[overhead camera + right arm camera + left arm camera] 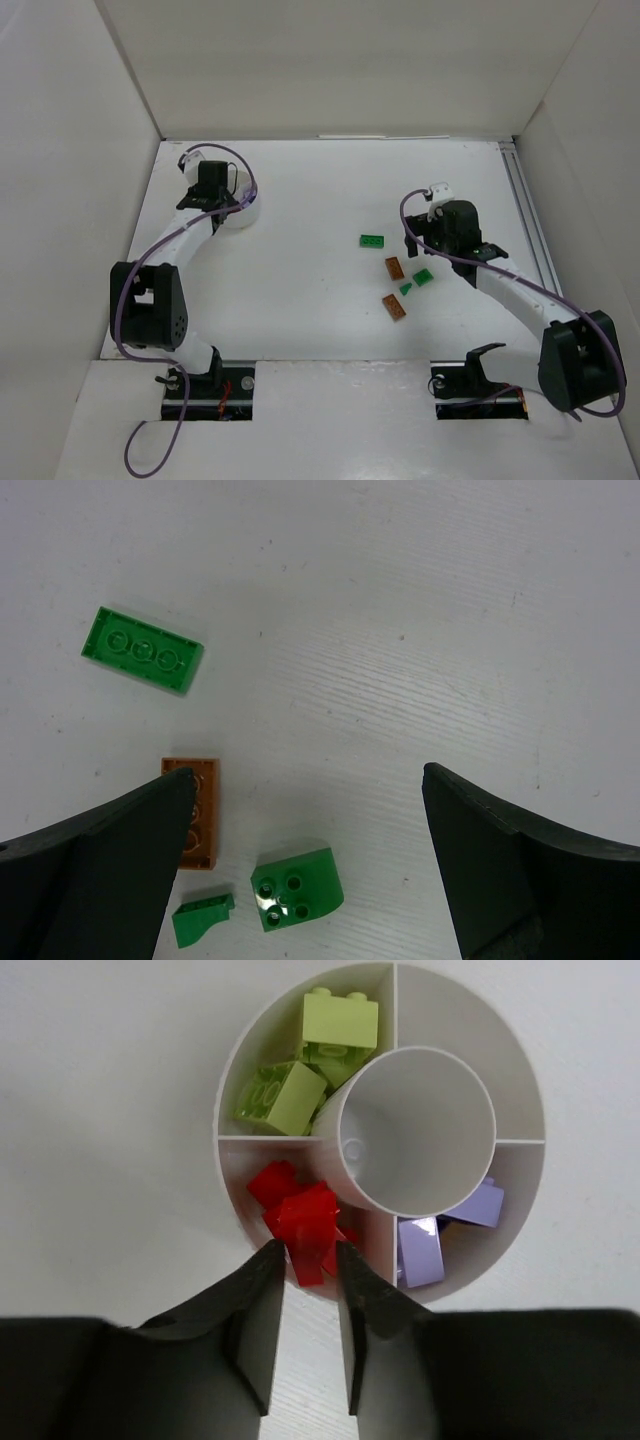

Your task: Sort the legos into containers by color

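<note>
Left pincer (307, 1250) stands narrow about a red brick (305, 1218) in the divided cup (460, 1020); grip cannot be told. Right pincer (307, 773) gapes wide over a white table (400, 600), white walls (330, 60) around.

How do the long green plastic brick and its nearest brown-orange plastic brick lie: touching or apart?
Apart. The right wrist view shows bare table between green brick and brown-orange brick.

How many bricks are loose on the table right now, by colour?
Green bricks: 3
Brown bricks: 2
Total: 5
</note>
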